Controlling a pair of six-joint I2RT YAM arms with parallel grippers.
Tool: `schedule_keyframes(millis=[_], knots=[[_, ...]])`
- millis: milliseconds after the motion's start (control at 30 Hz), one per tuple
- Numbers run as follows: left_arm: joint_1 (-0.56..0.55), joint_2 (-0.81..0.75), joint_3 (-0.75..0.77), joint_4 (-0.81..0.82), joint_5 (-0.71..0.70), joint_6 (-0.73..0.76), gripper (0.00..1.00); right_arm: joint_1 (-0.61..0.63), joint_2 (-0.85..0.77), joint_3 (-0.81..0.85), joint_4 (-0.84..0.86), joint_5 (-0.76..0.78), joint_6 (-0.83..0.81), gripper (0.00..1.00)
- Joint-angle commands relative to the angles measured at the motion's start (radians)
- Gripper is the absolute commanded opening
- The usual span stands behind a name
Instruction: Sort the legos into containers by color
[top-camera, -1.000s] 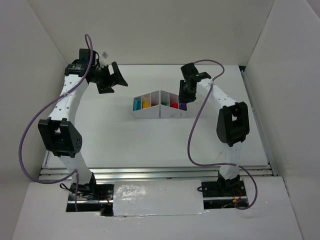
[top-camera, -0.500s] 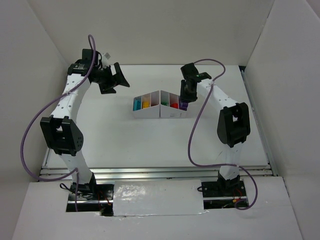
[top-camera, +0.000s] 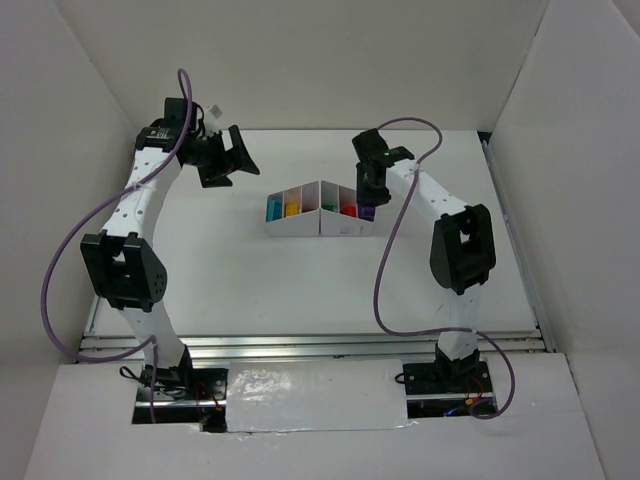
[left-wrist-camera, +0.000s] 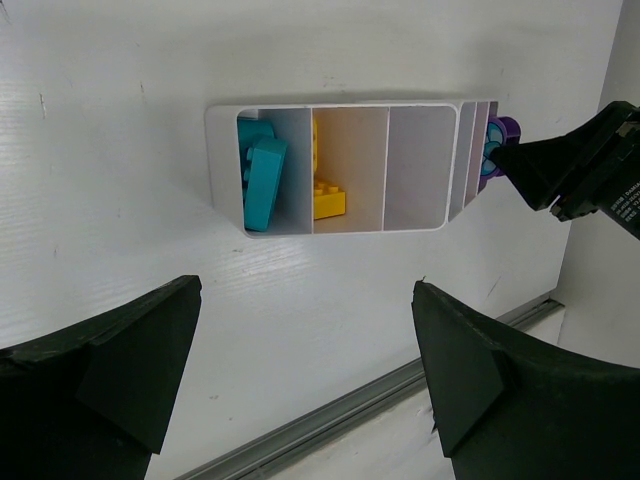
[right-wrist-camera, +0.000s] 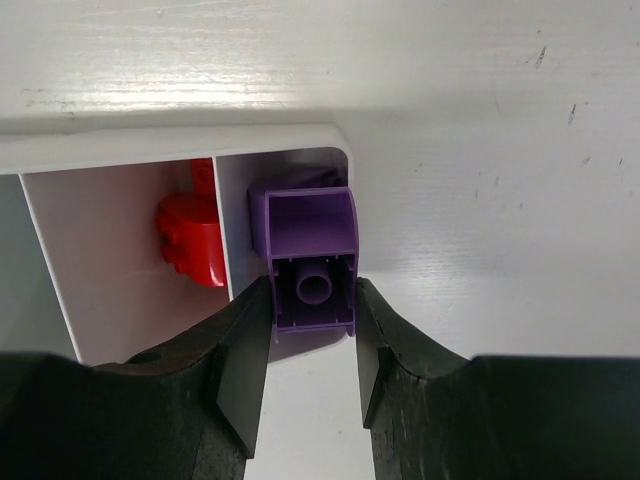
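Top external shows right claw (top-camera: 368, 195), gripping purple lego (right-wrist-camera: 305, 240), edged left; left claw (left-wrist-camera: 305, 300) wide.

Between the jaws of the right gripper (right-wrist-camera: 312, 305): purple brick (right-wrist-camera: 305, 235), plain. Its fingers (right-wrist-camera: 240, 365): black. Left of those jaws: red brick (right-wrist-camera: 195, 240). Tray (right-wrist-camera: 150, 145): plain white. Ahead of the black jaws of the left gripper (left-wrist-camera: 305, 292): light-blue brick (left-wrist-camera: 262, 185), yellow brick (left-wrist-camera: 330, 198). Table (left-wrist-camera: 130, 80): white, unpatterned.

Fixed high at the near side, looking down on the whole table (top-camera: 250, 290). From each wrist, closer, aimed down at the white tray (top-camera: 295, 228), shared by all three views; nearest from the right.
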Motion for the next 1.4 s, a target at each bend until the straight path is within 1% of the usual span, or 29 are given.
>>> schedule_keyframes(millis=[0, 67, 133, 167, 200, 333, 367, 400, 600, 667, 700, 733, 800, 833, 933, 967, 1033, 1067, 1133, 1167, 1200, 1267, 1300, 1333, 1367], knots=[[-0.005, 0.003, 0.041, 0.013, 0.025, 0.017, 1.00, 0.011, 0.001, 0.031, 0.008, 0.040, -0.008, 0.16], [-0.005, 0.003, 0.043, 0.014, 0.025, 0.017, 1.00, 0.017, 0.010, 0.034, 0.004, 0.035, -0.010, 0.30], [-0.005, 0.004, 0.045, 0.013, 0.028, 0.017, 0.99, 0.020, 0.023, 0.035, -0.003, 0.034, -0.006, 0.38], [-0.005, 0.005, 0.045, 0.013, 0.026, 0.019, 1.00, 0.026, 0.024, 0.035, -0.004, 0.041, -0.003, 0.43], [-0.005, 0.001, 0.045, 0.011, 0.026, 0.020, 1.00, 0.026, 0.024, 0.031, -0.003, 0.043, -0.002, 0.52], [-0.005, -0.002, 0.038, 0.013, 0.026, 0.020, 1.00, 0.026, 0.021, 0.037, -0.001, 0.038, 0.006, 0.61], [-0.005, -0.002, 0.037, 0.013, 0.026, 0.020, 0.99, 0.026, 0.020, 0.041, -0.003, 0.035, 0.007, 0.62], [-0.005, -0.002, 0.037, 0.014, 0.029, 0.020, 0.99, 0.026, 0.021, 0.056, -0.009, 0.032, 0.010, 0.66], [-0.007, -0.003, 0.040, 0.016, 0.034, 0.020, 1.00, 0.026, 0.007, 0.093, -0.024, 0.021, 0.018, 0.68], [-0.005, -0.003, 0.046, 0.011, 0.031, 0.020, 0.99, 0.028, -0.011, 0.107, -0.029, 0.021, 0.023, 0.74], [-0.007, -0.003, 0.048, 0.009, 0.028, 0.020, 1.00, 0.026, -0.019, 0.113, -0.032, 0.017, 0.024, 0.80], [-0.007, -0.003, 0.054, 0.008, 0.022, 0.019, 1.00, 0.025, -0.028, 0.122, -0.035, 0.012, 0.026, 0.83], [-0.007, -0.006, 0.058, -0.004, -0.017, 0.016, 0.99, 0.020, -0.055, 0.149, -0.049, 0.001, 0.030, 1.00], [-0.007, -0.009, 0.069, -0.013, -0.035, 0.013, 1.00, 0.020, -0.068, 0.165, -0.053, -0.011, 0.030, 1.00], [-0.007, -0.022, 0.100, -0.063, -0.183, -0.004, 0.99, 0.020, -0.124, 0.187, -0.079, -0.023, 0.038, 1.00], [-0.007, -0.026, 0.107, -0.075, -0.280, -0.009, 1.00, 0.017, -0.170, 0.182, -0.079, -0.020, 0.043, 1.00], [-0.007, -0.054, 0.124, -0.116, -0.386, -0.030, 1.00, 0.014, -0.253, 0.166, -0.072, -0.016, 0.046, 1.00], [-0.007, -0.081, 0.124, -0.127, -0.478, -0.035, 1.00, 0.014, -0.281, 0.164, -0.075, -0.009, 0.047, 1.00], [-0.005, -0.121, 0.104, -0.151, -0.569, -0.056, 0.99, 0.003, -0.363, 0.167, -0.090, 0.007, 0.047, 1.00], [-0.005, -0.143, 0.085, -0.152, -0.605, -0.059, 1.00, 0.000, -0.390, 0.167, -0.096, 0.017, 0.044, 1.00], [-0.005, -0.196, 0.043, -0.149, -0.667, -0.066, 1.00, -0.003, -0.420, 0.166, -0.104, 0.030, 0.043, 1.00], [-0.005, -0.277, -0.004, -0.145, -0.710, -0.070, 0.99, -0.007, -0.512, 0.153, -0.131, 0.076, 0.043, 1.00], [-0.005, -0.305, -0.056, -0.144, -0.736, -0.069, 0.99, -0.009, -0.545, 0.144, -0.139, 0.087, 0.041, 1.00], [-0.005, -0.336, -0.086, -0.133, -0.747, -0.067, 0.99, -0.010, -0.618, 0.112, -0.157, 0.099, 0.043, 1.00], [-0.005, -0.404, -0.168, -0.127, -0.756, -0.060, 0.99, -0.012, -0.661, 0.080, -0.164, 0.118, 0.044, 1.00]])
